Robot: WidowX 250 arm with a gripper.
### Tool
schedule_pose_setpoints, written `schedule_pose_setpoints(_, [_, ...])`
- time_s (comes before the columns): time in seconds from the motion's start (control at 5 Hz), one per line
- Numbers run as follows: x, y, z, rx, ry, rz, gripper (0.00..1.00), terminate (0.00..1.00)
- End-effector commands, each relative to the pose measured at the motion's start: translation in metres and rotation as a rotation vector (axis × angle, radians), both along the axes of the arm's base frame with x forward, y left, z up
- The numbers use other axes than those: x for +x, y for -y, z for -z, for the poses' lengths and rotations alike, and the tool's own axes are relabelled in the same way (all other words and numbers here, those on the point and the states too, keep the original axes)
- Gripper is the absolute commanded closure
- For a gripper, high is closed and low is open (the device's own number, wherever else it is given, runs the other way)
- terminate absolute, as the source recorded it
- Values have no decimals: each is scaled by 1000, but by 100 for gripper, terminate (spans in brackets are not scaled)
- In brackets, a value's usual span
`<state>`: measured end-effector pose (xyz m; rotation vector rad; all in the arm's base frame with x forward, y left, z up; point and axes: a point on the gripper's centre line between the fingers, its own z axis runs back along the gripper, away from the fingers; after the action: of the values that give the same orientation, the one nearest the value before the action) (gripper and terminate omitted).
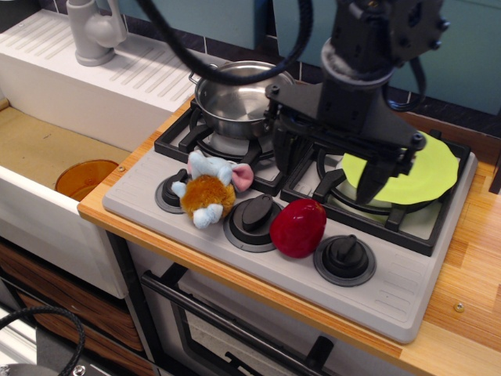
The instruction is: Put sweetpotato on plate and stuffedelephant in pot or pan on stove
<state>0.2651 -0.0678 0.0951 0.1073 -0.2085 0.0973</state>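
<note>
The glossy dark red sweetpotato [298, 227] sits on the stove's front panel between the middle and right knobs. The stuffedelephant [208, 189], orange-brown with light blue head and pink ears, lies by the left knob. The lime-green plate [419, 171] rests on the right burner grate, partly hidden by the arm. The steel pot [232, 98] stands empty on the back left burner. My gripper [325, 169] hangs open and empty above the stove [391, 290], just behind and above the sweetpotato, its fingers spread wide.
An orange round dish [84, 178] lies in the sink basin at the left. A grey faucet [92, 31] stands on the ridged drainboard behind it. Wooden counter [470, 274] runs to the right of the stove.
</note>
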Motion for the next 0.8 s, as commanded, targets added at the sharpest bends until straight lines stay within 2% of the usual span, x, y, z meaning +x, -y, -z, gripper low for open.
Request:
schedule_pose_setpoints(0.0, [5, -16, 1, 2, 47, 19, 0, 0])
schedule_pose_setpoints(0.6, [0, -18, 28, -18, 70, -2, 0, 0])
